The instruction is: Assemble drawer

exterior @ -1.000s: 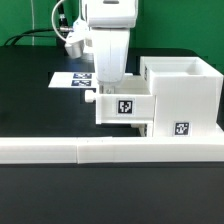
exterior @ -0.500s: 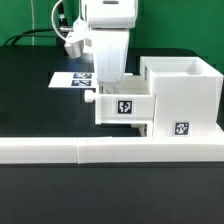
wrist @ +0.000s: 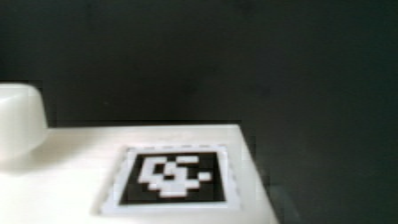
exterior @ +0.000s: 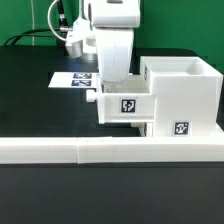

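The drawer's tall white casing [exterior: 186, 90] stands at the exterior view's right, with a square tag [exterior: 181, 128] low on its front. A shallow white tray [exterior: 125, 106] with a tag and a small knob [exterior: 92, 98] sticks out of the casing toward the exterior view's left, partly slid in. My gripper [exterior: 113, 86] reaches down from above onto the tray's outer end. Its fingertips are hidden by the tray wall. The wrist view shows the tray's white face [wrist: 80, 150], its tag [wrist: 175, 177] and the knob [wrist: 16, 120], and no fingers.
The long low white border wall [exterior: 90, 151] runs across the front. The marker board [exterior: 72, 79] lies flat on the black table behind the arm. Cables hang at the back left.
The tray and my gripper have moved a little toward the exterior view's right, further into the casing.
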`<control>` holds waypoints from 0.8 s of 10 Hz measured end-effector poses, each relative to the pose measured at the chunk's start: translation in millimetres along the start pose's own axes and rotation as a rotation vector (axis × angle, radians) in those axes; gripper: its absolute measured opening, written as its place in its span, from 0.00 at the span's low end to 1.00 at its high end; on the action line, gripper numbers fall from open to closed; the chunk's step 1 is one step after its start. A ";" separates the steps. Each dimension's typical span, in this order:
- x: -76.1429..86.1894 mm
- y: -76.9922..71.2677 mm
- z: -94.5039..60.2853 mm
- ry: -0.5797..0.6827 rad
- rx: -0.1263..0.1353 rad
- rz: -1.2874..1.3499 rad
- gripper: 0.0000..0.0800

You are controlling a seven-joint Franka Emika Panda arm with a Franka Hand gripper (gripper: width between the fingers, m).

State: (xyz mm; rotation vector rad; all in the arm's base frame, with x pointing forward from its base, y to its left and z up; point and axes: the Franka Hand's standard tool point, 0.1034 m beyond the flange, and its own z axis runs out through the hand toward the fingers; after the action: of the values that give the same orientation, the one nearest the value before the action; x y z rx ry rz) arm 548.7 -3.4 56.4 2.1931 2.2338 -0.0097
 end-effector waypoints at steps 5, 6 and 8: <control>4.4 0.8 -0.1 0.001 -0.005 0.020 0.05; 8.3 1.4 -0.2 0.002 -0.005 0.015 0.05; 10.9 1.9 -0.1 0.002 -0.005 0.009 0.05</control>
State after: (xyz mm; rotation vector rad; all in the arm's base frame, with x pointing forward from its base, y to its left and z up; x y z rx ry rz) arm 550.4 7.5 56.4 2.2018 2.2224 -0.0012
